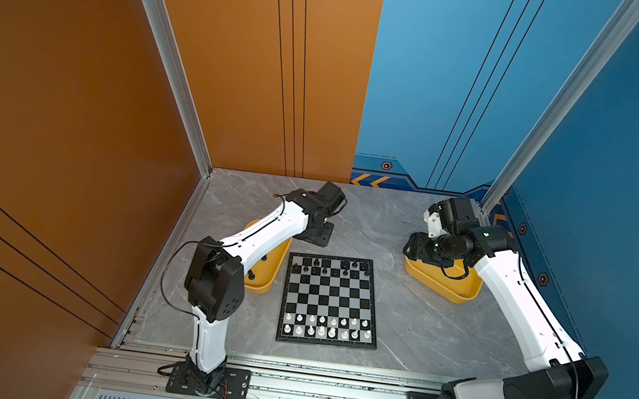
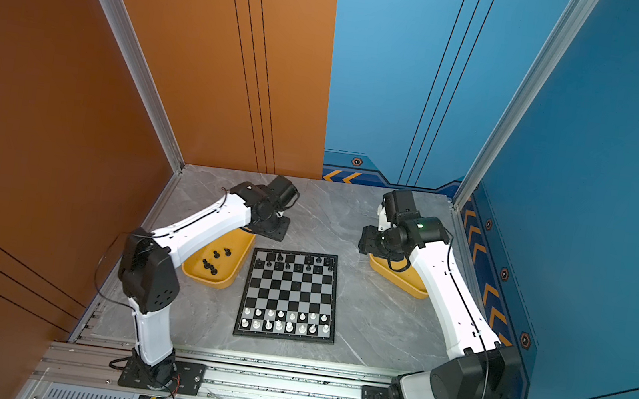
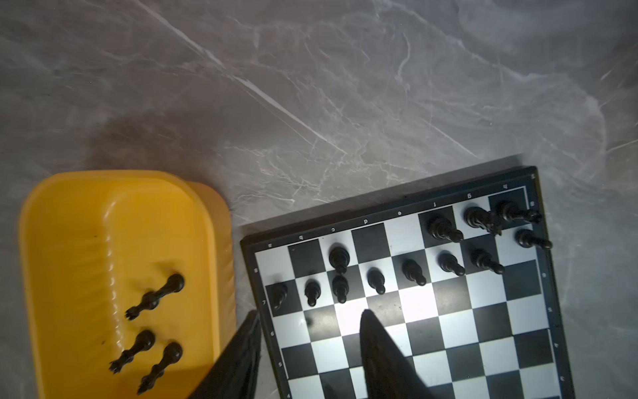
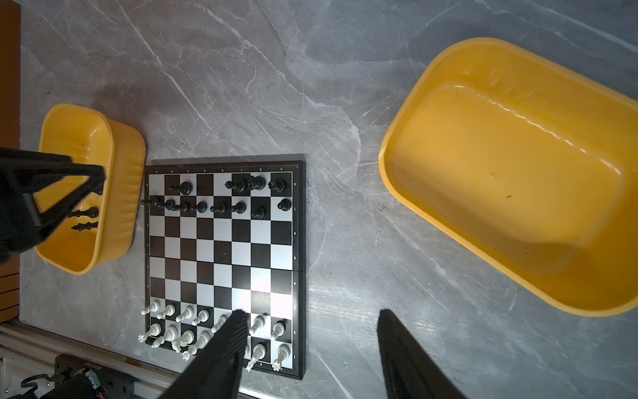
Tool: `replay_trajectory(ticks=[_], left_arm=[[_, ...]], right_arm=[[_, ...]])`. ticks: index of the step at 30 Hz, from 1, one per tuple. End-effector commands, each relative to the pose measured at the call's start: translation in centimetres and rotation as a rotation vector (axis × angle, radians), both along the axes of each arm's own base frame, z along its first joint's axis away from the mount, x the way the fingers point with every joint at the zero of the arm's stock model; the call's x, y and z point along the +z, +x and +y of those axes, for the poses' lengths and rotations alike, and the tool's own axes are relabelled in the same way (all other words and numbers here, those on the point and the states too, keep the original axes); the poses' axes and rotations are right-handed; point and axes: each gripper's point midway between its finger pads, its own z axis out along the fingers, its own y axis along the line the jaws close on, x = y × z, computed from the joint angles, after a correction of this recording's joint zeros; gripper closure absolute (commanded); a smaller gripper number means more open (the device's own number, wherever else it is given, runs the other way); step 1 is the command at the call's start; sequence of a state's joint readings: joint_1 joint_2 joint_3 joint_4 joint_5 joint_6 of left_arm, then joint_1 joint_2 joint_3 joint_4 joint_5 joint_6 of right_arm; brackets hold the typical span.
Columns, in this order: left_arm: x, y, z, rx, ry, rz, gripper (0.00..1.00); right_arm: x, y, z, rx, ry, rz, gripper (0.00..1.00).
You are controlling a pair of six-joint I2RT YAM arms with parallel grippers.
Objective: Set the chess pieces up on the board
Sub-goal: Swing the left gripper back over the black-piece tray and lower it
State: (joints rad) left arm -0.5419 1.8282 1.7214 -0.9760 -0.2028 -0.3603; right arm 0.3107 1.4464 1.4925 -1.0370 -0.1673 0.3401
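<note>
Left arm [image 1: 264,227]: stretched forward over the left tray [image 2: 221,280], left gripper [image 3: 310,312] aimed down at the far-left corner of the board [image 1: 328,294].
Right arm [image 1: 515,293]: folded above the right tray [image 4: 500,172], right gripper [image 4: 312,312] high over the table [image 4: 345,241].
Hard to see: black pieces [image 3: 378,279] on the far rows, white pieces [image 1: 321,328] on the near ones; spare pieces [image 3: 155,300] lying in the left tray, maybe five, arm hides some.
Jaws: both spread, empty.

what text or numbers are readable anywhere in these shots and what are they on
"a b c d e f g h": on the board, end border
"8 7 6 5 4 3 2 1": the board's side border
No words on the wall, only orange chevrons and hexagon marks
White print on a black arm base: too blurred to read
</note>
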Motion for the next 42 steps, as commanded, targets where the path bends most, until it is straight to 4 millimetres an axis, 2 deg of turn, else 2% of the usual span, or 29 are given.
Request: replay_trajectory(ticks=[1,7,13,24,32,42], left_arm=[[-0.5,-1.0,4.2,0.11,0.037,0.013,0.51],[-3.6,-3.5,9.9,0.285,0.012,0.079,0.52],[-6.2,-4.6,13.3,0.41,-0.006,0.114,0.53],[-9.0,-2.6,13.9,0.482,-0.024,0.162,0.56],[-10.5,-1.0,14.0,0.512,-0.017,0.187,0.59],[-12.1,-0.3,13.9,0.535,-0.019,0.226,0.63]], right_arm=[[0.5,0.8,1.6,0.035,0.025,-0.011,0.37],[0.2,1.7,3.2,0.069,0.032,-0.01,0.37],[0.2,2.5,4.4,0.091,0.037,-0.01,0.37],[0.1,2.7,4.5,0.082,0.028,-0.01,0.37],[0.1,2.8,3.7,0.058,0.013,-0.016,0.37],[0.0,3.1,2.3,0.022,0.015,-0.012,0.37]])
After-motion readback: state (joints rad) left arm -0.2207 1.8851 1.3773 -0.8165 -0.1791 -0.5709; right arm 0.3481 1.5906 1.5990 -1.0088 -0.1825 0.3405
